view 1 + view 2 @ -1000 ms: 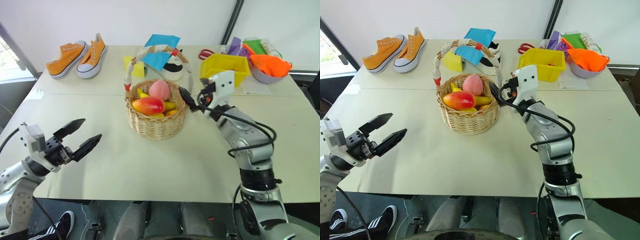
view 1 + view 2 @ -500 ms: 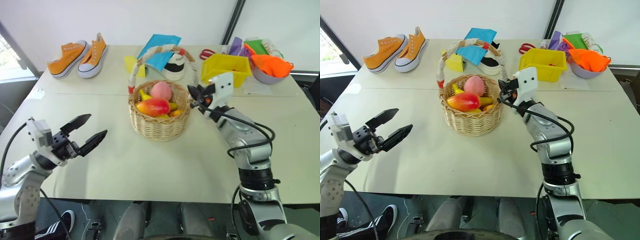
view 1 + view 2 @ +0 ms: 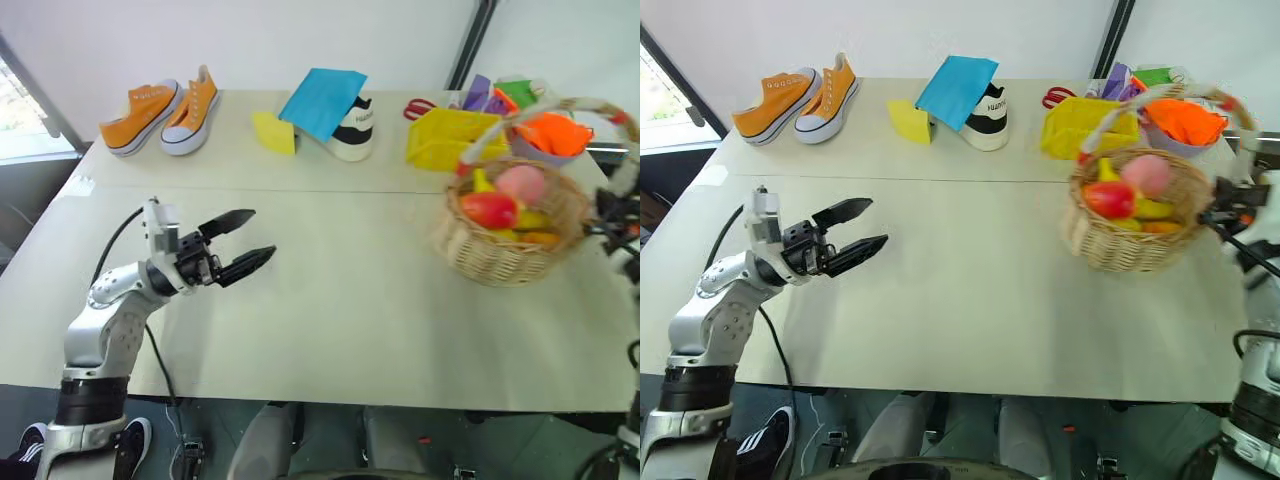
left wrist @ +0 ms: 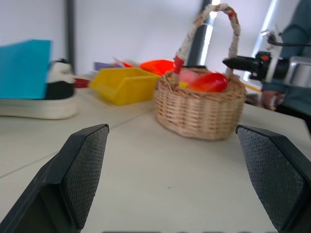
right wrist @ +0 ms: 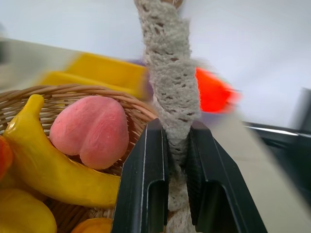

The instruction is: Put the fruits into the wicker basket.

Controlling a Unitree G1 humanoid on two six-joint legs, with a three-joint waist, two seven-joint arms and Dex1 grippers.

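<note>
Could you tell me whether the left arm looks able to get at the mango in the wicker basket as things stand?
Probably not without a long stretch. The open left gripper hovers over bare table, while the mango lies in the wicker basket far over, its handle clamped by the right gripper.

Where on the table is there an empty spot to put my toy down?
The wide bare middle, between the left claw and the basket. The back edge is crowded: orange shoes, blue paper, yellow bin.
</note>
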